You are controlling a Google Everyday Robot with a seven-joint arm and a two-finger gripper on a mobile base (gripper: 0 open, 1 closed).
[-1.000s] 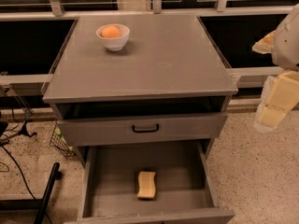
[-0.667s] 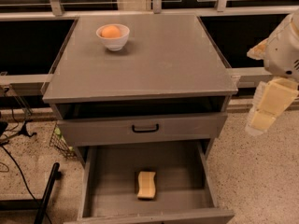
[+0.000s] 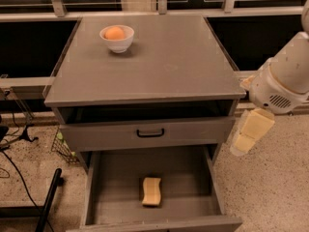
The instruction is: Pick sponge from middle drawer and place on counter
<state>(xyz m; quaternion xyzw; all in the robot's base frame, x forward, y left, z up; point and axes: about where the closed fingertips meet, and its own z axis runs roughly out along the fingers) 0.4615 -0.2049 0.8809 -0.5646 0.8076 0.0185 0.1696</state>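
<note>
The pale-yellow sponge (image 3: 151, 191) lies flat on the floor of the open middle drawer (image 3: 120, 178), near its front centre. The grey counter (image 3: 159, 62) tops the cabinet above it. My gripper (image 3: 248, 133) hangs at the right of the cabinet, beside its front right corner and to the right of the drawer's right wall, pointing down with its cream finger pads showing. It holds nothing and is well apart from the sponge, up and to its right.
A white bowl (image 3: 117, 38) with an orange ball (image 3: 115, 32) stands at the counter's back left. The top drawer front with a black handle (image 3: 150, 133) sits slightly open. Black cables and a stand (image 3: 46, 204) lie on the speckled floor at left.
My arm and gripper have moved left and down, from the right edge of view towards the cabinet's right side. The sponge and drawer have not moved.
</note>
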